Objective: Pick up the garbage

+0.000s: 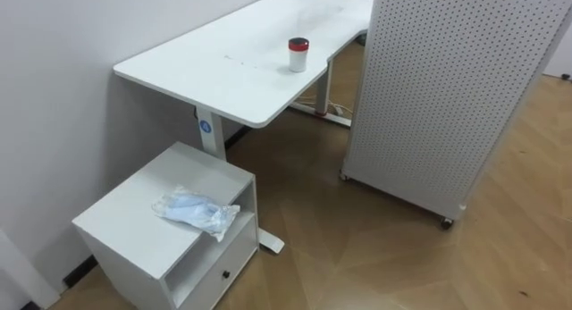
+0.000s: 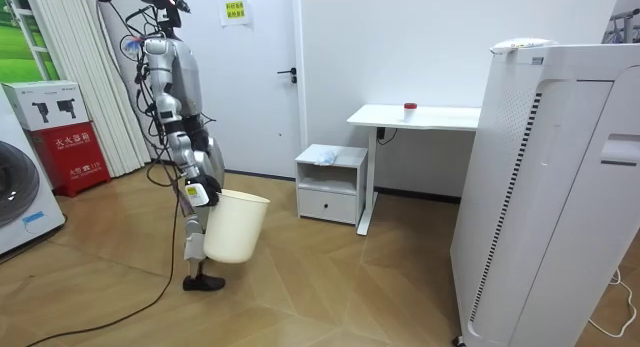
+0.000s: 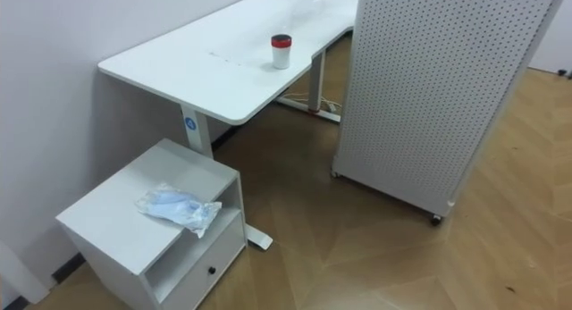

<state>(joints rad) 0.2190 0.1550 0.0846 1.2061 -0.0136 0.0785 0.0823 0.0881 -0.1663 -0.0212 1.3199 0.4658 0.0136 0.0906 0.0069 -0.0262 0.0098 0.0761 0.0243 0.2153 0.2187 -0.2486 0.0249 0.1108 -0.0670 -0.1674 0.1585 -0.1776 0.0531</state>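
We find the garbage [image 1: 195, 211], a crumpled blue-white wrapper, lying on top of the low white cabinet [image 1: 125, 222] at the near left, beside the bench [image 1: 223, 64] and well apart from where the robot stands. The right robot hand [image 2: 200, 194] grips the white bin [image 2: 238, 227] by its rim, low at the leg — kept ready, we judge, to take the wrapper once we are nearer

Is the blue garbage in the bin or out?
Out: the blue garbage lies on the cabinet's top, far from the bin by the robot.
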